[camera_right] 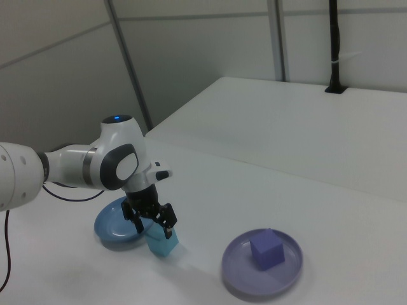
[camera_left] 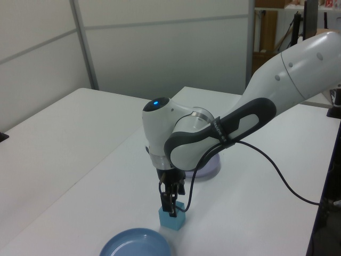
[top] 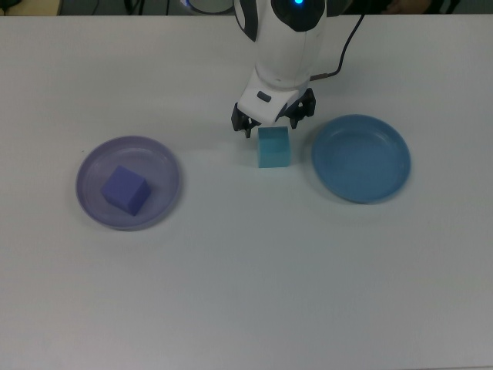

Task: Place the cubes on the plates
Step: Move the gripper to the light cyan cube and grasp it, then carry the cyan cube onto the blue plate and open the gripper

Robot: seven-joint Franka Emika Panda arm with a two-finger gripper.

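The cyan cube (top: 273, 148) sits on the white table between the two plates, apart from both. My gripper (top: 273, 123) hangs right over it, open, with its fingers spread to either side of the cube's top; the left view shows the gripper (camera_left: 171, 205) down at the cyan cube (camera_left: 171, 221). The purple cube (top: 125, 189) rests inside the lavender plate (top: 165, 160) at the top view's left. Nothing lies on the blue plate (top: 360, 158) at the top view's right. In the right view the gripper (camera_right: 151, 220) covers part of the cyan cube (camera_right: 163, 243).
A black cable (top: 347, 46) runs from the arm toward the table's far edge. In the left view the arm hides most of the lavender plate (camera_left: 211, 166). A dark post (camera_right: 334, 47) stands at the table's far side in the right view.
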